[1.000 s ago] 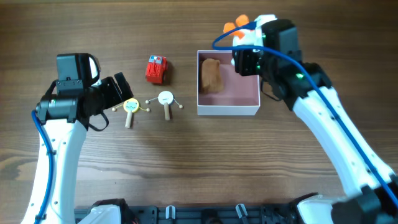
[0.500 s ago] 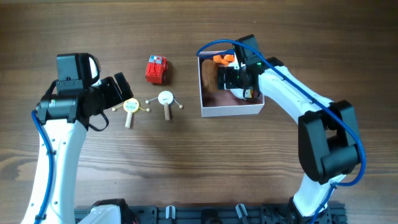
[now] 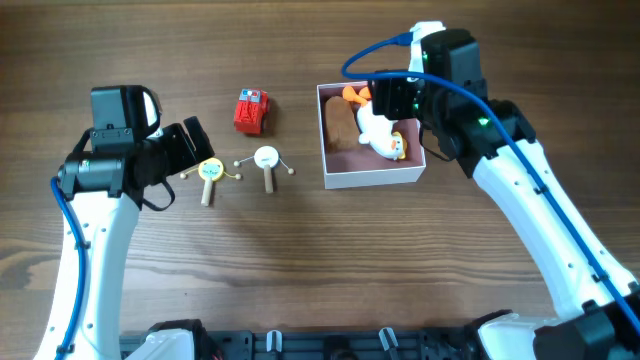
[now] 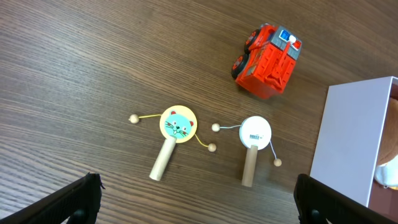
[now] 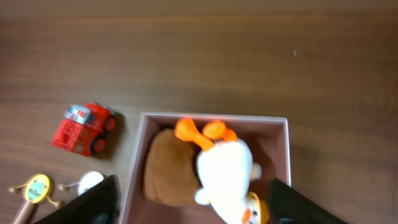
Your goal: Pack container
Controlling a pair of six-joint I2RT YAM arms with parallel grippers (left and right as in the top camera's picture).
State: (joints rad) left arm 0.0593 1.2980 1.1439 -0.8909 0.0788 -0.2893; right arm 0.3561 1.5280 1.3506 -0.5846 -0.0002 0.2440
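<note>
Tabletop [image 3: 300,270]: dark brown, streaky wood grain. Container [image 3: 372,179]: white outside, dusty-pink inside. Plush duck [image 5: 225,177]: white body, orange feet & beak. Plush lump [image 5: 166,174]: plain mid-brown. Toy truck [image 4: 267,53]: red w/ black wheels, blue-and-white patch on roof. Rattle drum [image 4: 177,123]: yellow disc, teal cat face w/ whiskers, pale wood handle. 2nd drum [image 4: 255,131]: white disc, small printed label, same pale wood handle.

Red toy truck [image 4: 267,53], cat-faced rattle drum [image 4: 176,124] and white rattle drum [image 4: 255,134], apart on the wooden table [image 4: 93,62]
</note>
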